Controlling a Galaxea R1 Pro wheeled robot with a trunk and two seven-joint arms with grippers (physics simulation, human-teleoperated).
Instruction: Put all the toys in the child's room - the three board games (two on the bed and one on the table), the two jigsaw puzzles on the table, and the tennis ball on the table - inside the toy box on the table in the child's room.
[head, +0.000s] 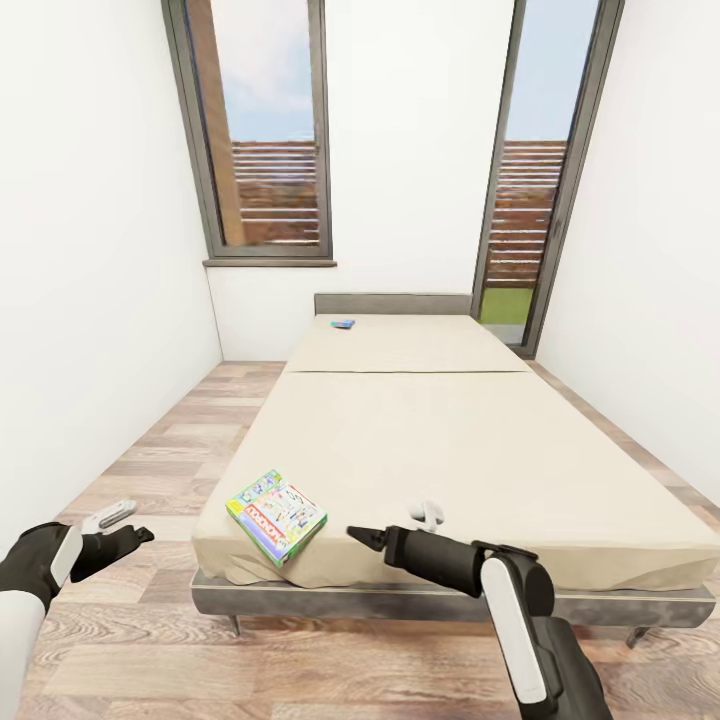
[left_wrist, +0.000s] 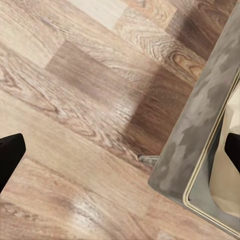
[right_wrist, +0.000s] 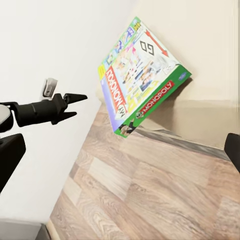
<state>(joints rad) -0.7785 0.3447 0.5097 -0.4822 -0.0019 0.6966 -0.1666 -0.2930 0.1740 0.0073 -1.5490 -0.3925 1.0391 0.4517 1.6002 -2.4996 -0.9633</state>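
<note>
A green-edged colourful board game (head: 276, 516) lies flat on the near left corner of the cream bed (head: 440, 450), slightly overhanging the edge. In the right wrist view the same board game (right_wrist: 142, 75) reads "MONOPOLY". A small blue board game (head: 343, 323) rests at the bed's far end by the headboard. My right gripper (head: 390, 524) is open just above the bed's front edge, to the right of the colourful box, pointing at it and apart from it. My left gripper (head: 128, 525) hangs open over the wood floor, left of the bed corner. It holds nothing.
The grey bed frame (left_wrist: 200, 130) and a leg show beside the plank floor (left_wrist: 75, 100). White walls close in on both sides. A window (head: 265, 140) and a glass door (head: 530, 180) stand behind the bed. Floor strips run along each side.
</note>
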